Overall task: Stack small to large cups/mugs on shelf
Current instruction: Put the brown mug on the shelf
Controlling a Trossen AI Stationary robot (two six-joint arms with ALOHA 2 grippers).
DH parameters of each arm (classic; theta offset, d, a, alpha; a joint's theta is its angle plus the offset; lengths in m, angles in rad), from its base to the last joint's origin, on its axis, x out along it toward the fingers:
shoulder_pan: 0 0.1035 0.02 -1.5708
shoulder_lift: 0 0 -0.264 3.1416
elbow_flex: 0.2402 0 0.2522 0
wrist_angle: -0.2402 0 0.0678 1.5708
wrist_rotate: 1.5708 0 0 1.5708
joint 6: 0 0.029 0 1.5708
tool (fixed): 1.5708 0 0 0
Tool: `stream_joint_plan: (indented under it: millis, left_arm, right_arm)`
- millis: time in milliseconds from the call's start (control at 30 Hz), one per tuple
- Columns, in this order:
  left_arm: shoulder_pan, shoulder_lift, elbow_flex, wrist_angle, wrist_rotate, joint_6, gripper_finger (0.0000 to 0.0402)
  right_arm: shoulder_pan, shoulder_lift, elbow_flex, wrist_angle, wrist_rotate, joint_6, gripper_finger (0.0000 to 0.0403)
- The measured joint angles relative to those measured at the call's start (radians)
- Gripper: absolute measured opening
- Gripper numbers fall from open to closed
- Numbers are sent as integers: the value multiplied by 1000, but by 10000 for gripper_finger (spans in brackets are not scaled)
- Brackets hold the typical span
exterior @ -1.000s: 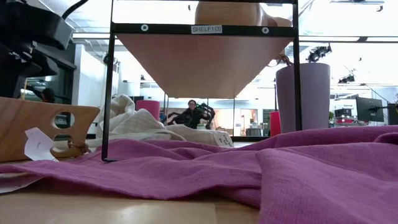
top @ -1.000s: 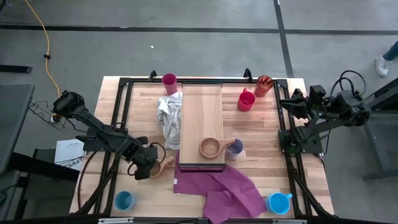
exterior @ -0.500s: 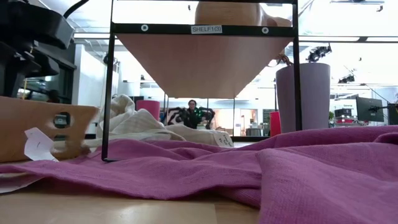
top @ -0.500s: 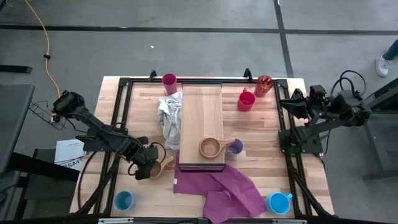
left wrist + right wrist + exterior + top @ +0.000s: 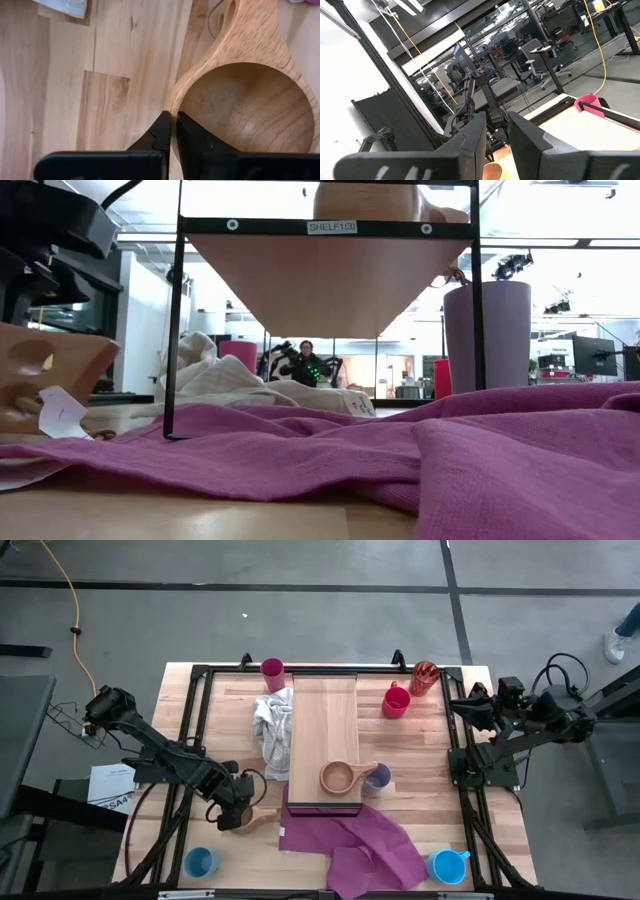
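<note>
Your left gripper (image 5: 172, 131) has just clamped onto the wooden cup's (image 5: 250, 107) rim. Lift it to the shelf (image 5: 324, 730) next. Your right gripper (image 5: 496, 131) waits, fingers apart.

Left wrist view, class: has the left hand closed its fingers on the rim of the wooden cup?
Yes, the left hand pinches the wooden cup's rim between its two dark fingers.

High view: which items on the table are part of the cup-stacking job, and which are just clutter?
Job items: shelf; wooden cup on it; second wooden cup, rim pinched by the left gripper; lavender tumbler; magenta tumbler; red mug; orange-red tumbler; two blue mugs.

Clutter: purple cloth; white rag.
</note>
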Motion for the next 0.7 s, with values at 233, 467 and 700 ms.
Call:
stream_joint_plan:
  millis: [233,467,700]
  left_arm:
    - [0,0,17,-21,35,-17,4]
    - [0,-1,154,-219,-55,36,2]
    - [0,-1,291,-395,-81,22,1]
  right_arm:
    - [0,0,0,0,0,0,73]
    - [0,0,0,0,0,-1,73]
    - [0,0,0,0,0,-6,73]
